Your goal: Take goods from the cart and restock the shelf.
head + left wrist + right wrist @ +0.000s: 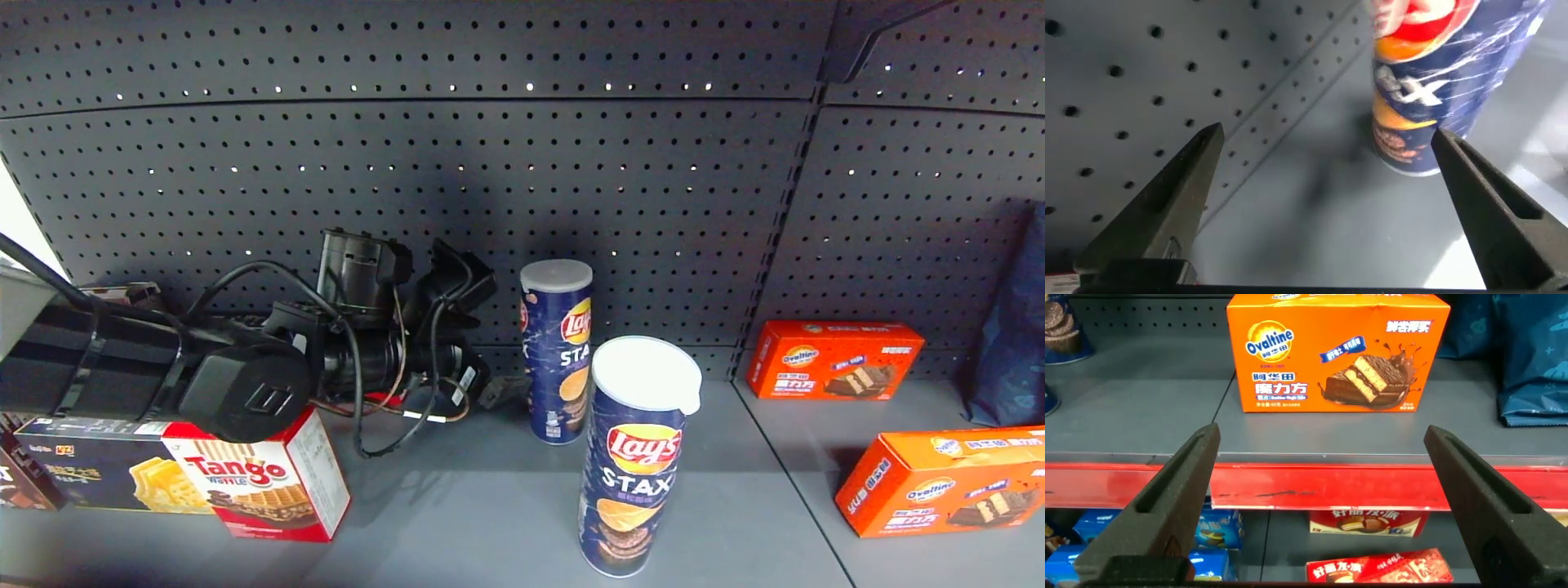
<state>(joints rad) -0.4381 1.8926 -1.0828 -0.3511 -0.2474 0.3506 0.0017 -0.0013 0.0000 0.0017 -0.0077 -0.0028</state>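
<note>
Grey shelving [457, 506] is stocked with chip cans [637, 457]; the rear can [558, 351], just beside the wide, empty left gripper [1324, 135], could be toppled if clipped. The right gripper [1321, 431] is spread wide too.

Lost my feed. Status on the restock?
Left hand open, empty, by rear can. Right hand open, facing orange box. Front can upright, apart.

Printed labels on chip can [639, 457], orange box [837, 359]
</note>
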